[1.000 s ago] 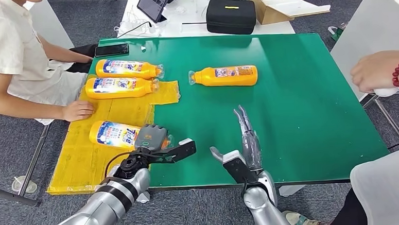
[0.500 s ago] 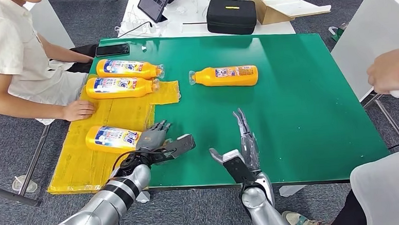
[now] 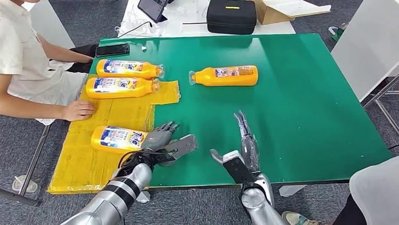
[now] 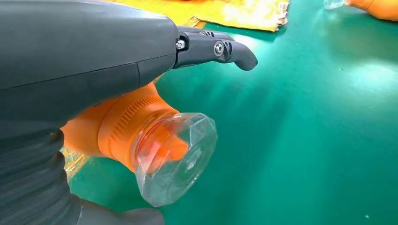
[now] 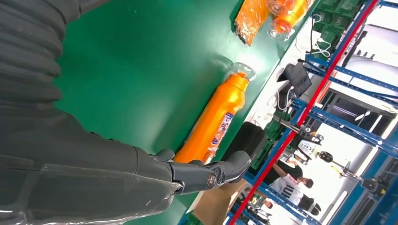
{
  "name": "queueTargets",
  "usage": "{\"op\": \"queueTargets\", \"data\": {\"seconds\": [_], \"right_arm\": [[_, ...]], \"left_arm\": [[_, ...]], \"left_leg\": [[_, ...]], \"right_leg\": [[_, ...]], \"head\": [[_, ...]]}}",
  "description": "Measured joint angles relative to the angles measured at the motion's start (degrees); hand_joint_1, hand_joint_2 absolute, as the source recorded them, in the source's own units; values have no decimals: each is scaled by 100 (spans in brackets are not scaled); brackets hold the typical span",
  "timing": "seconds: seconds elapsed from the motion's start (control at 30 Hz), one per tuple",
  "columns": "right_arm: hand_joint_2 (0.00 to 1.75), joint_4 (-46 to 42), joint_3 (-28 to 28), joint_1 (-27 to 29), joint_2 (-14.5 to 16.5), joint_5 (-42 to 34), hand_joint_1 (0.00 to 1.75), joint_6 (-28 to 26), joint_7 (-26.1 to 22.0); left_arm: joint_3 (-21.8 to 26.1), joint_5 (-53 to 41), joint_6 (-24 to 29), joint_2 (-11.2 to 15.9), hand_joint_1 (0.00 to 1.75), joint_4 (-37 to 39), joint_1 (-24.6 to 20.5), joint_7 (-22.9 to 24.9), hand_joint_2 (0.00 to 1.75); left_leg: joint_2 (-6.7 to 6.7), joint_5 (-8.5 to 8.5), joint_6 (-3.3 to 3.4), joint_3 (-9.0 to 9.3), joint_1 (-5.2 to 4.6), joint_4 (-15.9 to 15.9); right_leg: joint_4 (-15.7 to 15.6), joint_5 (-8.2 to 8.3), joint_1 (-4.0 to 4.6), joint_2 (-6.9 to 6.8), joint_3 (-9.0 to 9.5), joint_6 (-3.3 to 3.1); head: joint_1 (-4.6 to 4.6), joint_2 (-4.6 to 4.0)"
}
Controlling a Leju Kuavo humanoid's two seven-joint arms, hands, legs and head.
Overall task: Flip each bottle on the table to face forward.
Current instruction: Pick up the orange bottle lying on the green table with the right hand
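1. Head view: the left robot hand point(image 3: 160, 139) sits at the cap end of the nearest orange plastic bottle with a blue-and-white label point(image 3: 120, 138), which lies on its side on the crinkled yellow sheet point(image 3: 86, 154) at the near-left of the green desk point(image 3: 300, 107). The bottle's long axis runs left to right, cap towards the hand, so the left arm is plainly the nearer one. The fingers look spread over the neck; whether they actually pinch it is hard to call from here.
2. Further back, two more orange bottles point(image 3: 128, 69) point(image 3: 120, 87) lie side by side, and a fourth orange bottle point(image 3: 225, 76) lies alone mid-desk, cap pointing left. A seated person's hand point(image 3: 77, 110) rests on the sheet's edge.
3. The right robot hand point(image 3: 244, 141) hovers with fingers straight and apart, holding nothing, pointing towards that lone bottle.
4. Left wrist view: the clear faceted cap point(image 4: 176, 157) and ribbed orange collar lie tucked under the hand; one dark finger point(image 4: 220, 49) sticks out past it, touching nothing. The body of the bottle is hidden, so the grasp cannot be told.
5. Right wrist view: the lone bottle point(image 5: 211, 122) lies ahead, well apart from the open fingers.
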Motion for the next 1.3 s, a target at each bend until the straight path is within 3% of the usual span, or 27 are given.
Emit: {"op": "queueTargets", "data": {"seconds": [0.17, 0.3, 1.03, 1.1, 1.17, 1.23, 1.3], "right_arm": [[175, 9, -13, 6, -2, 20, 0, -87, -11], [175, -13, -50, 60, -12, 54, 0, -162, -16], [175, -265, -243, 309, -160, 350, 0, -311, -52], [175, -297, -266, 309, -191, 447, 0, -325, 42], [175, -289, -265, 291, -265, 1021, 0, -449, 538], [175, -178, -246, 218, -412, 1993, 0, -688, 1228], [175, 5, -270, 106, -603, 2664, 0, -906, 1508]], "left_arm": [[-93, 306, 90, -2, 0, -281, 143, -289, 175], [-299, 796, 239, 15, 0, -979, 433, -460, 175], [-885, 1792, 755, 425, 0, -3411, 1390, -638, 175], [-899, 1862, 752, 449, 0, -3502, 1461, -664, 87], [-897, 2107, 674, 457, 0, -3586, 1536, -738, 87], [-878, 2540, 535, 444, 0, -3683, 1657, -836, 175], [-862, 2913, 506, 411, 0, -3786, 1818, -923, 175]], "left_leg": [[0, 0, 0, -2, 0, 0], [0, -1, 0, -4, 0, 0], [0, 0, -1, -6, 0, 0], [1, 0, -1, -6, 0, 0], [1, 0, -1, -6, 0, 0], [0, 0, -1, -6, -1, 0], [-3, 0, 0, -6, -3, 0]], "right_leg": [[0, 0, 0, 0, -3, 0], [0, 0, 0, 0, -4, 0], [-1, 0, 0, 0, -7, 0], [-1, 0, 0, 0, -6, 0], [-1, 0, -1, 0, -6, 0], [-1, 0, -3, 0, -5, 0], [-1, 0, -6, -2, -5, 0]], "head": [[0, 0], [-1, 0], [1, 0], [0, 0], [-1, 0], [-1, 0], [-1, 0]]}}
